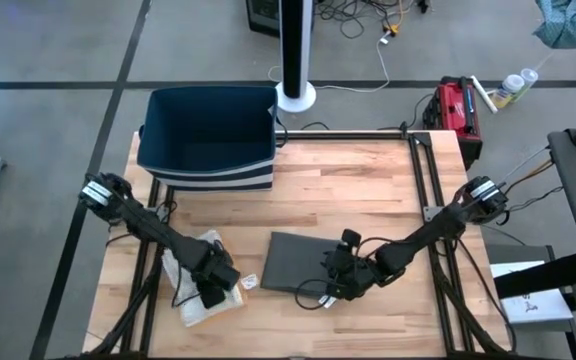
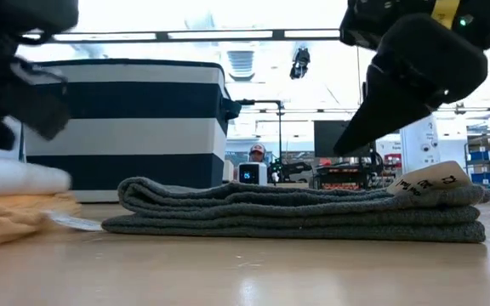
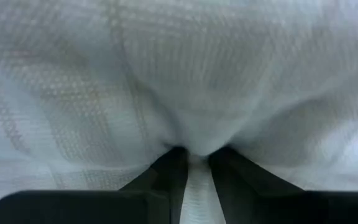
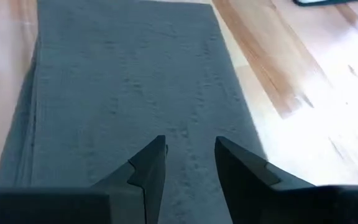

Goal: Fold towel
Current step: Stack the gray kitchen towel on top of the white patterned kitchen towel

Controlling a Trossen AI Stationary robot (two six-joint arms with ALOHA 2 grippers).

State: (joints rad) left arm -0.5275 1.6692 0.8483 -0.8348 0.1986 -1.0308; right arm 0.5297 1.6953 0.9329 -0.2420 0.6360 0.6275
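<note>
Grey towel (image 1: 296,262), folded flat in even layers on wooden table (image 1: 368,190)

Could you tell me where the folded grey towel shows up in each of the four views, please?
High view: grey towel, table centre, just left of the right gripper.
Low view: layered stack across the middle.
Left wrist view: not in it; only white cloth.
Right wrist view: fills most of the picture.
Shared landmark: striped bin, behind the towel in the low view.
</note>
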